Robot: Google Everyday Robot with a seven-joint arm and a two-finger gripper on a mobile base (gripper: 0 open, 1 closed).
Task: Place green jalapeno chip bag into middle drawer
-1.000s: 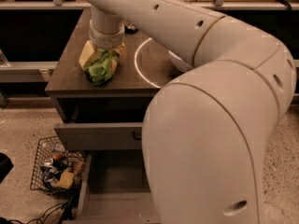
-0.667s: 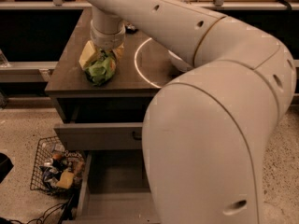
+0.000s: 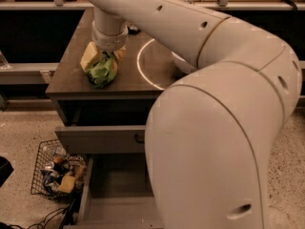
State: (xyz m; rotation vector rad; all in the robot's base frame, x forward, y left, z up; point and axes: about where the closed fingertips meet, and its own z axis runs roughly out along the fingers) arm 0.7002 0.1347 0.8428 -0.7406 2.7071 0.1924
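Gripper (image 3: 104, 61) sits low over the dark cabinet top (image 3: 71, 78), yellowish fingers (image 3: 90, 57) clamped on either side of the green jalapeno chip bag (image 3: 102, 73), print too small to read, bag resting beside a white ring (image 3: 141, 70), above the open middle drawer (image 3: 119, 187).

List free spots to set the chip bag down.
The middle drawer floor is bare between its left wall and the arm. The countertop left of the gripper, which holds the green jalapeno chip bag, is free. The wire basket is crowded.
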